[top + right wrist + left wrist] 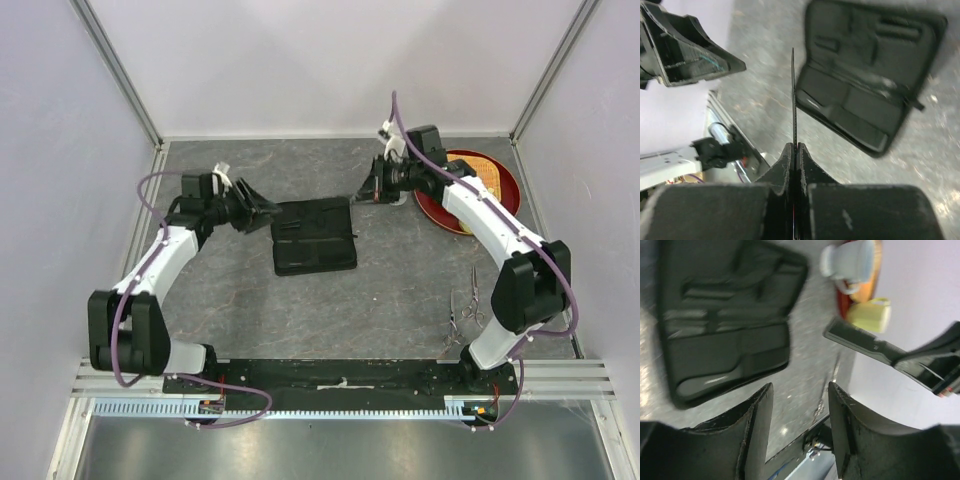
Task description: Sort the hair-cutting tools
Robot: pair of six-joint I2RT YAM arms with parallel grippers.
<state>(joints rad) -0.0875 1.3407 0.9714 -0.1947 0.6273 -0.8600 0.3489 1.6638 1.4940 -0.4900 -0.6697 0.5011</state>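
My right gripper [374,190] is shut on a slim black comb [360,192] and holds it in the air just right of the open black folding case [315,236]. In the right wrist view the comb [793,100] sticks out edge-on from the closed fingers [802,160]. In the left wrist view the comb [860,342] hangs in the air. My left gripper [262,208] is open and empty at the case's left edge; its fingers [762,415] stand apart. Two silver scissors [465,308] lie on the table near the right arm's base. I see no second comb.
A red plate [495,185] sits at the back right, behind the right arm. The left wrist view shows a pale cup [850,260] and a yellow cup [870,315] on it. White walls enclose the table on three sides.
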